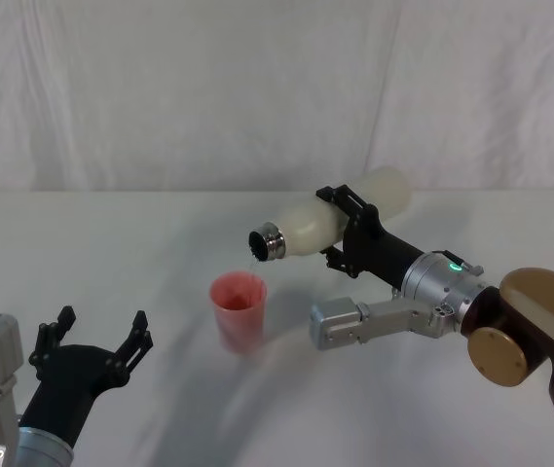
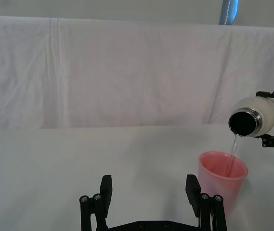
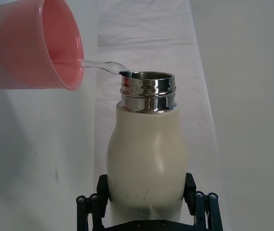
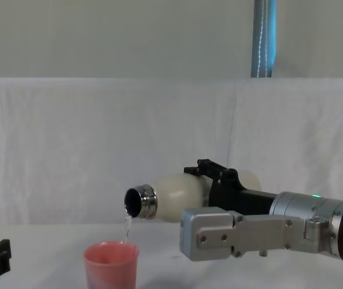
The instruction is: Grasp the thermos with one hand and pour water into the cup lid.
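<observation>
The cream-white thermos (image 1: pixel 330 219) is tipped almost level above the table, its silver neck (image 1: pixel 269 242) pointing left and slightly down over the pink cup lid (image 1: pixel 239 309). My right gripper (image 1: pixel 343 230) is shut on the thermos around its body. A thin stream of water (image 4: pixel 126 227) falls from the neck into the cup lid (image 4: pixel 111 264). In the right wrist view the thermos (image 3: pixel 145 154) sits between the fingers and water (image 3: pixel 103 66) arcs into the cup lid (image 3: pixel 35 45). My left gripper (image 1: pixel 101 341) rests open at the near left, apart from the cup lid (image 2: pixel 222 179).
A white cloth hangs as a backdrop (image 1: pixel 160 88) behind the table. A blue-grey pole (image 4: pixel 264 37) stands behind the backdrop. The table's left and far parts hold nothing else.
</observation>
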You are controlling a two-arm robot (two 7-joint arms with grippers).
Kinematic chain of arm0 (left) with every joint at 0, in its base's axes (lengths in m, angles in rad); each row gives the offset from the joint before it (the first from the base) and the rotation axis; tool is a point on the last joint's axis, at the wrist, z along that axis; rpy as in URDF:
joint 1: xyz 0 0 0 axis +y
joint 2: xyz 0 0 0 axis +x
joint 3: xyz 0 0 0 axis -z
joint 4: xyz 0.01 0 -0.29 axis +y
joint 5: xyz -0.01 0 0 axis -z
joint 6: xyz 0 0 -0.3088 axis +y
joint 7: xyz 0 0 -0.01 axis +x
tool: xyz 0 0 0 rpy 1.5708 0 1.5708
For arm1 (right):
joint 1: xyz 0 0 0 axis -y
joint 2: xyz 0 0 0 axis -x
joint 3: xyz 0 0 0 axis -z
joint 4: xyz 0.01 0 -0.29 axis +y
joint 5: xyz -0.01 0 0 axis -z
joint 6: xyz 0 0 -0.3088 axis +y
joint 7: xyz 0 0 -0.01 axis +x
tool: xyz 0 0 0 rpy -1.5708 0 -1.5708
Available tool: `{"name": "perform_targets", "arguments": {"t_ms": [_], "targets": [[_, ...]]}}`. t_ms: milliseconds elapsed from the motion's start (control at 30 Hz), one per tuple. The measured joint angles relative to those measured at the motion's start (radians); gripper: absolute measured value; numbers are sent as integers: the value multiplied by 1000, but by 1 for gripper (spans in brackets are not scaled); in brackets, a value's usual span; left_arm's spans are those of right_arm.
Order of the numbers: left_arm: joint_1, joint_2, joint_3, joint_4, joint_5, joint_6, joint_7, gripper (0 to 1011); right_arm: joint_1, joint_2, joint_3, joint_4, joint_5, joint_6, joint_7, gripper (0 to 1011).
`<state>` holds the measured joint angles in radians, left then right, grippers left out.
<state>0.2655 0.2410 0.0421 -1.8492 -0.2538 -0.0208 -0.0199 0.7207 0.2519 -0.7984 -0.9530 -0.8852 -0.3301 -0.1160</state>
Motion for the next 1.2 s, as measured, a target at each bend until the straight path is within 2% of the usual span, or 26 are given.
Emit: {"name": "perform_targets", "arguments": {"t_ms": [1200], "targets": [[0,0,0,0,0,0,0,1001,-6,6,-5,-22,-6,11,6,950]]}}
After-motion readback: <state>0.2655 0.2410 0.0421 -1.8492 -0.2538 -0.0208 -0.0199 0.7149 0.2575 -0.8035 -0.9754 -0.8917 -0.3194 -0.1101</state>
